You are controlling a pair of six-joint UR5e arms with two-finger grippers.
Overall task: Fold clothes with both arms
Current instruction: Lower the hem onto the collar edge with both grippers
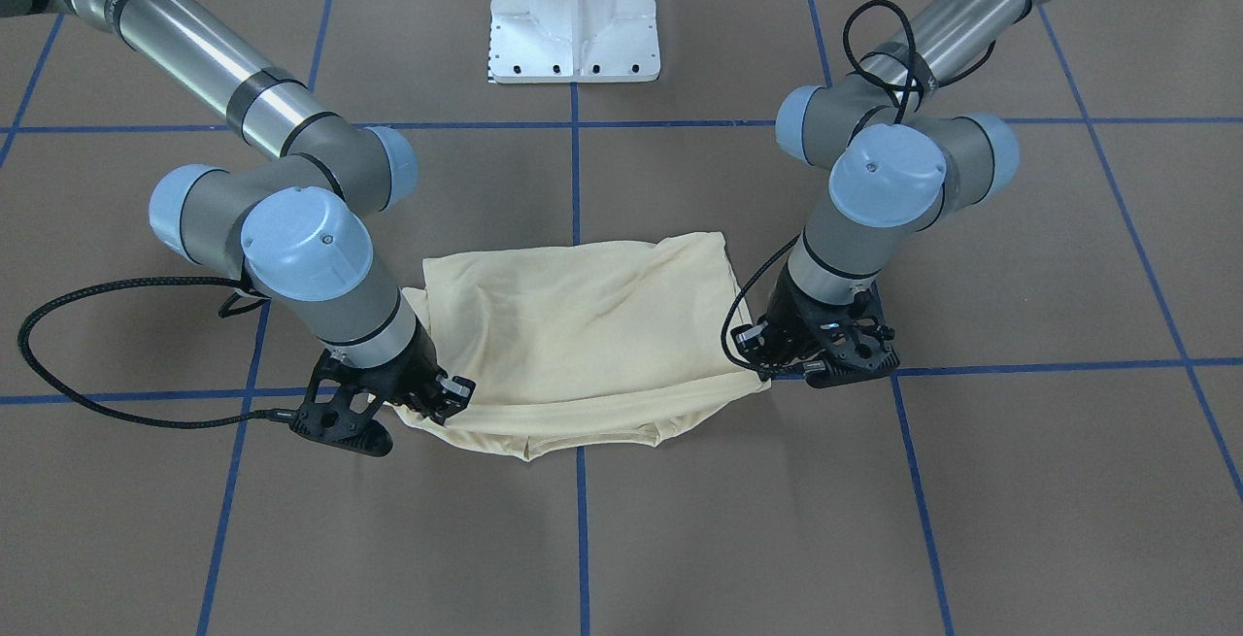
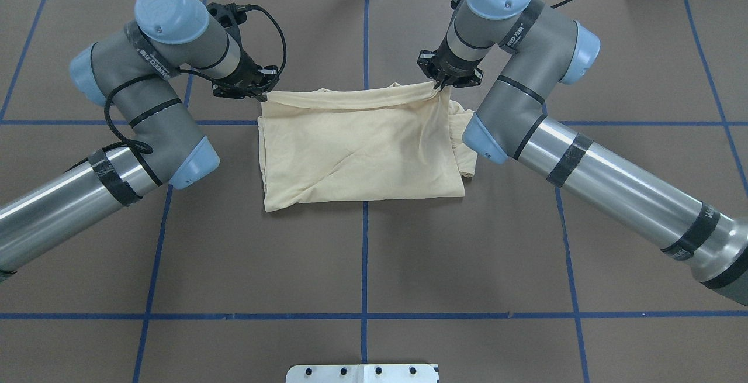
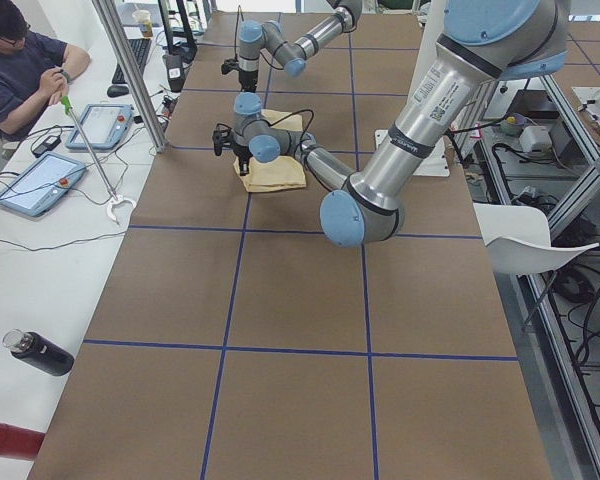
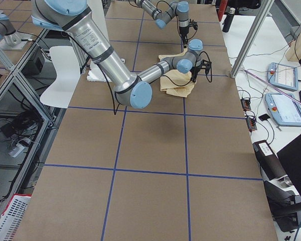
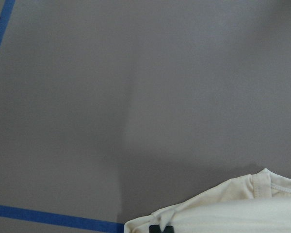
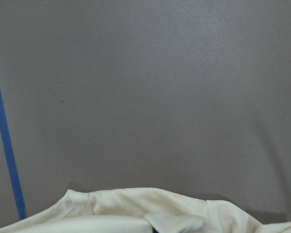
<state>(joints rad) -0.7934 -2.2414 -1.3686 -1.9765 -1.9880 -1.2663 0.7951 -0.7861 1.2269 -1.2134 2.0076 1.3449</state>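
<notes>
T-shirt sits mid-counter, folded into a rough rectangle and straddling the centre blue tape line. Plain cream side up.

Left tool is clamped on the shirt's far corner on the left-arm side. Right tool is clamped on the far corner opposite. Both pinch cloth at the edge farthest from the robot.

In the front-facing view that edge runs between the right tool and the left tool and sags in the middle. It looks slightly raised off the counter, but can't confirm. The rest of the shirt lies flat, with a few shallow creases.

A bunch of cloth sticks out on the right-arm side, partly hidden under the right arm's elbow.

Both wrist views show only bare counter with a strip of cream hem along the bottom. The left wrist view shows a dark fingertip at the cloth.

White pedestal base is at the robot's side of the counter, well apart from the shirt.
</notes>
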